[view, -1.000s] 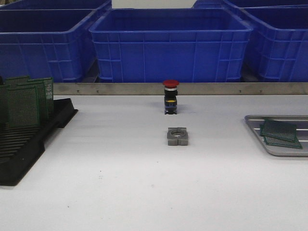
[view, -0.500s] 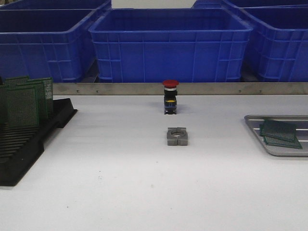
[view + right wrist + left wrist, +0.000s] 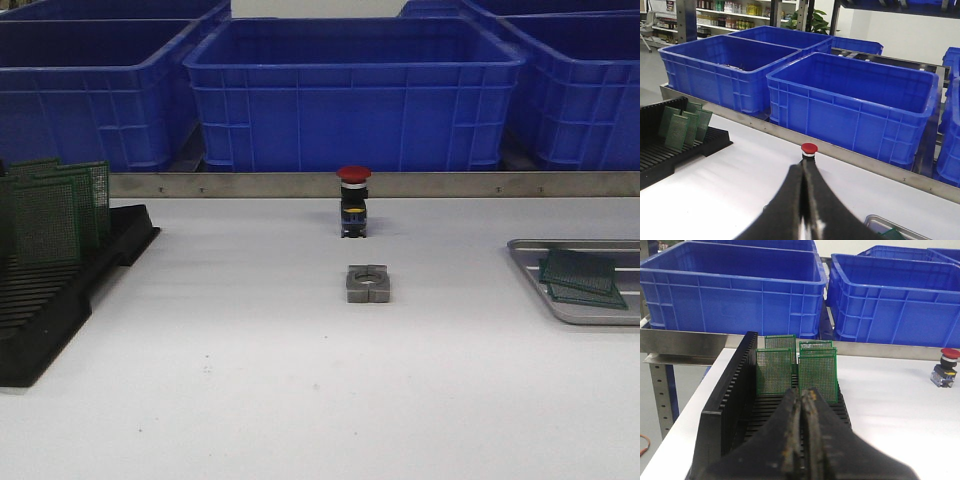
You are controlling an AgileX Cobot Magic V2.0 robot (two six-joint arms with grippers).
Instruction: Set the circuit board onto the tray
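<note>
Several green circuit boards [image 3: 55, 210] stand upright in a black slotted rack [image 3: 40, 300] at the table's left. In the left wrist view the same boards [image 3: 817, 372] stand just beyond my left gripper [image 3: 803, 392], which is shut with nothing in it and sits over the rack [image 3: 730, 390]. The silver tray [image 3: 535, 275] lies at the right edge with two green boards [image 3: 582, 277] flat on it. My right gripper [image 3: 803, 167] is shut and empty, above the table, with a corner of the tray [image 3: 875, 222] beside it. Neither gripper shows in the front view.
A red-capped push button [image 3: 354, 203] stands mid-table, and a grey metal block [image 3: 368, 284] lies in front of it. Blue plastic bins [image 3: 355, 90] line the back behind a metal rail [image 3: 250, 184].
</note>
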